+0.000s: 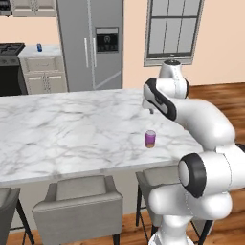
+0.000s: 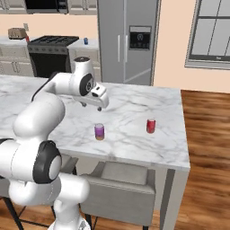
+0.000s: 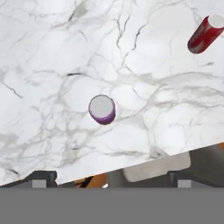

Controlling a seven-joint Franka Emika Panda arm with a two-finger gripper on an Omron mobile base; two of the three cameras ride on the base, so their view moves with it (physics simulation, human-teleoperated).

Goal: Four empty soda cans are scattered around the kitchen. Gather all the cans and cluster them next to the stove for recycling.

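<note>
Far upper left of the left base view, the stove (image 1: 10, 52) is sitting against the back wall w/ a blue can (image 1: 39, 47) standing on the counter just beside it, so that one is prob. already where it belongs. In the right base view the stove (image 2: 51, 42) is showing in the upper left, blue can (image 2: 86, 41) to its right.

Moving right: the marble table (image 1: 57, 134) is carrying the purple can (image 1: 150, 139), upright, near the table's front edge, centre-right of the left base view. In the hand view the purple can (image 3: 102, 109) is lying just left of centre, silvery top facing the camera. The pincer (image 2: 84, 104) is hanging above and behind it, apart, jaws spread wide, nothing between them.

Further right, the red can (image 2: 151, 126) is standing upright too, near the purple one but apart; upper right corner of the hand view (image 3: 205, 33).

Handling, as a guess: empty cans, so v. light, thin-walled, smooth and a bit slippery; they'd tip or skate if nudged and dent if squeezed hard. Best hold looks like mid-body, fingers on opposite sides of the round wall, coming straight down over the top.

Containers: tops look sealed/flat from here; can't tell any contents. Fourth can, also red, spotted on the counter just left of the stove.
</note>
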